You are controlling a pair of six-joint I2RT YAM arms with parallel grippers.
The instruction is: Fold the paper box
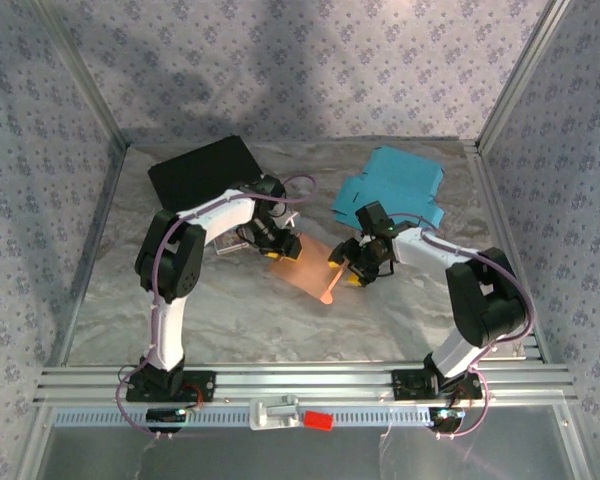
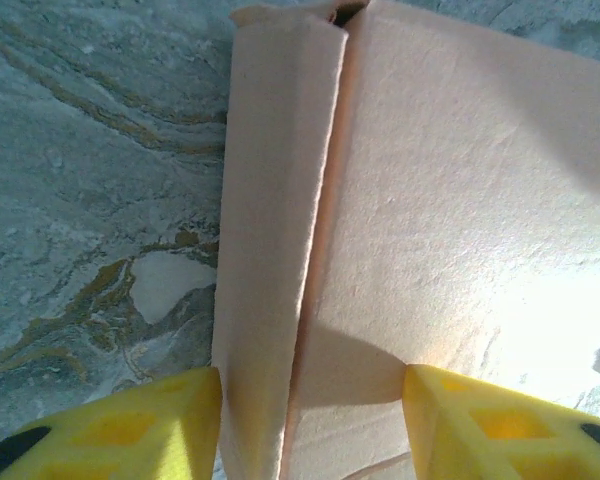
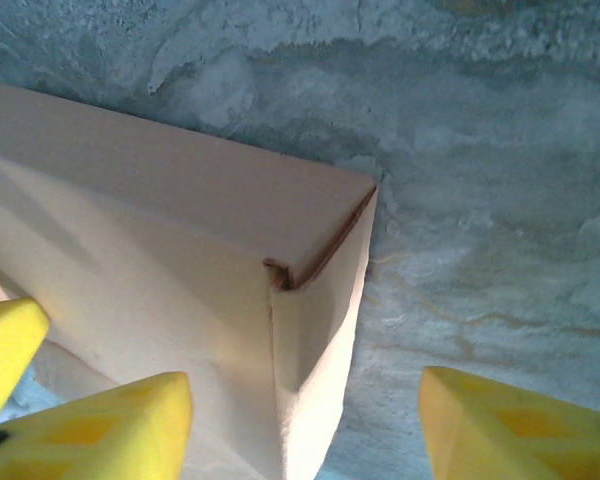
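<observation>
Partly folded peach paper box (image 1: 298,268) on grey marbled surface (image 1: 240,310) | left gripper (image 2: 310,385): jaws apart, straddling the box's raised flap | right gripper (image 3: 305,385): jaws apart, straddling the box's corner, nothing clamped

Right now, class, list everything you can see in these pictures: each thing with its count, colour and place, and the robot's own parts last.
paper box: one, pale orange, partly folded, middle of the table between the two tools
blue box: one, blue, still flat, back right of the table
flat black thing: one, black, back left corner of the table
red piece: one, red, on the front rail between the arm bases
table: one, marbled grey, inside a metal frame
left arm: one, white and black, reaching in from the near left
right arm: one, white and black, reaching in from the near right
left tool: one, yellow fingers, open astride a raised flap of the paper box
right tool: one, yellow fingers, open astride a folded corner of the paper box
</observation>
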